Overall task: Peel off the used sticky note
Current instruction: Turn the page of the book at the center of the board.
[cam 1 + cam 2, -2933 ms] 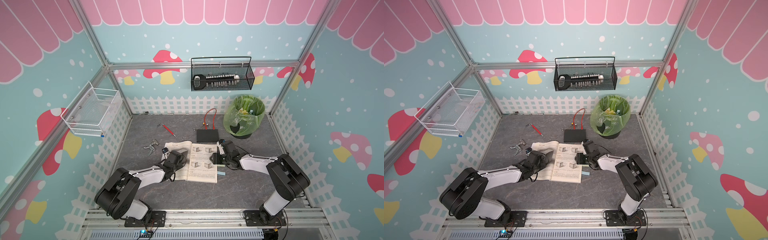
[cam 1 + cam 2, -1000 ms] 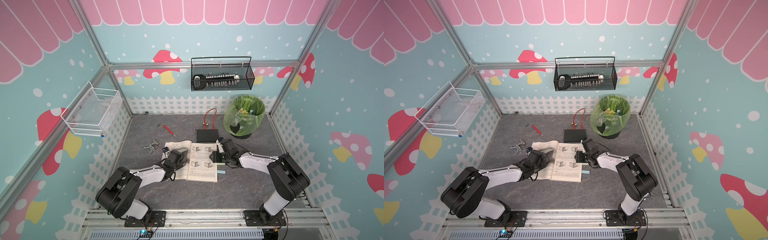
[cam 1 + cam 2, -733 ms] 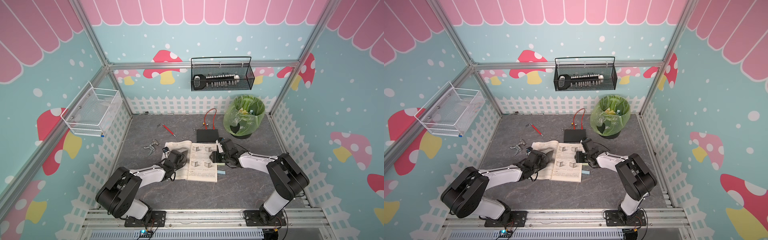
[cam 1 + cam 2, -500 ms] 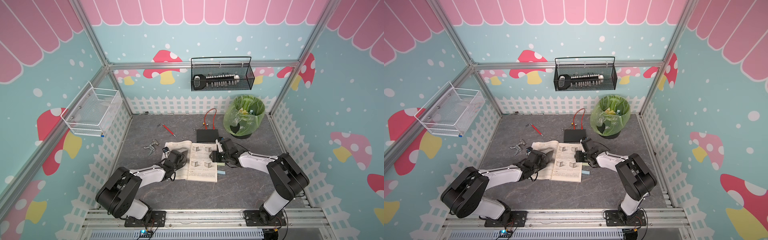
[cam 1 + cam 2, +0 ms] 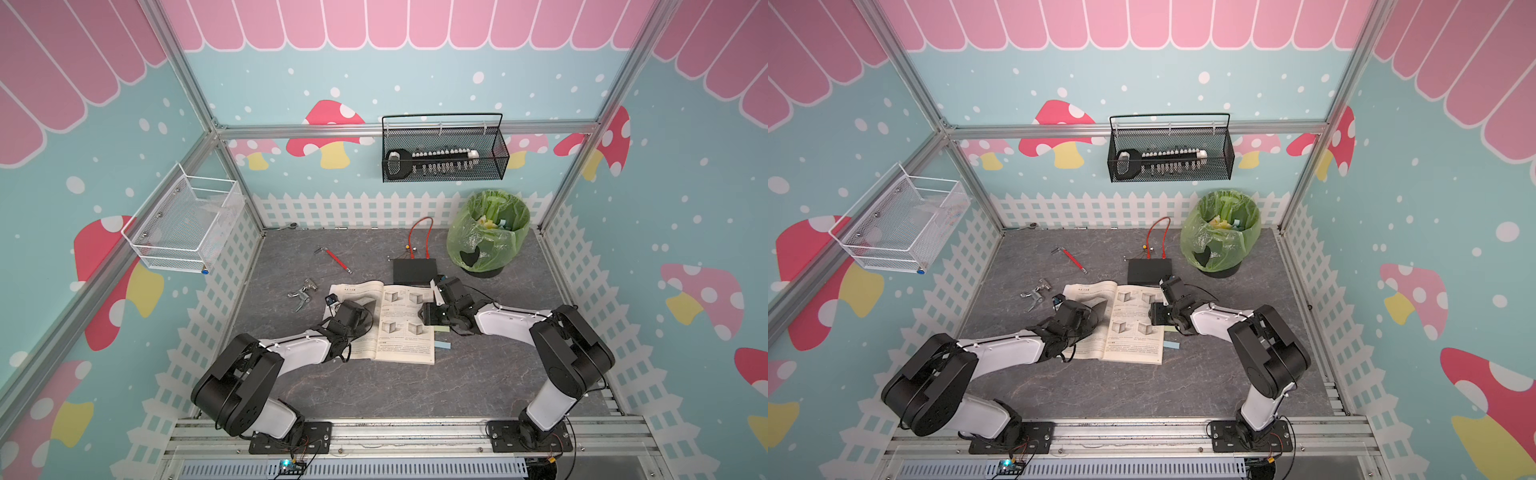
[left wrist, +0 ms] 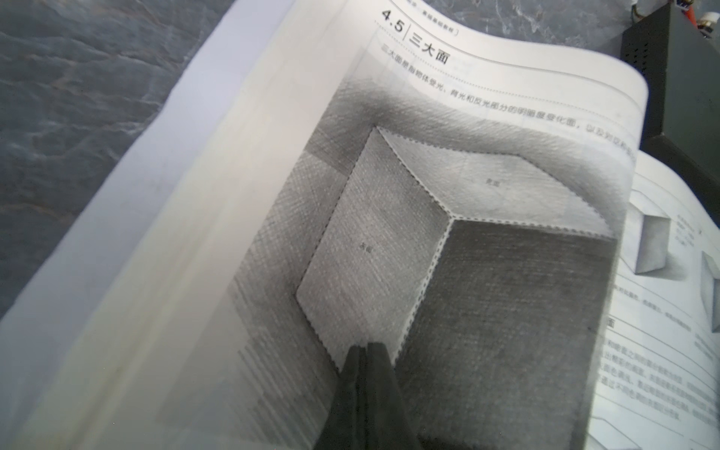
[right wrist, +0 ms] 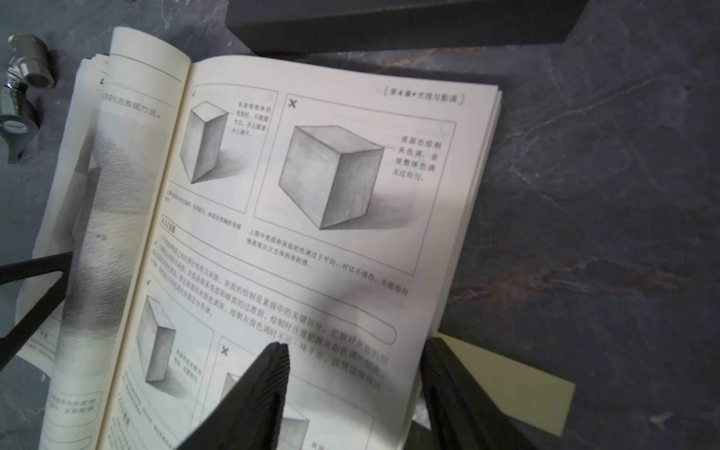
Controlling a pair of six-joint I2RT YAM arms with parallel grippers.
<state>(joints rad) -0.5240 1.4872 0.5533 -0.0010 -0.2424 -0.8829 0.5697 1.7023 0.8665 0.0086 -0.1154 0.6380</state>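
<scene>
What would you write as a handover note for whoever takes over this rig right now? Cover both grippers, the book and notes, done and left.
Left gripper: shut, tips pressing the open book's left page.
Right gripper: open, straddling the book's right edge, one finger over the yellow sticky note.
Blue note lies by the same edge.
Done: book held, gripper lined up.
Left: close on the yellow note, peel it off.

Open book (image 5: 405, 347): one. Sticky notes, two: a pale yellow note (image 5: 441, 328) and a blue note (image 5: 443, 345). Wall baskets, two: white basket (image 5: 183, 226), black basket (image 5: 442, 170). Robot arms, two: left arm (image 5: 299, 353), right arm (image 5: 507, 320). One black box (image 5: 414, 271), one lined bin (image 5: 488, 241), one red cable (image 5: 429, 237), one red-handled tool (image 5: 337, 262), one metal tap (image 5: 303, 289)
</scene>
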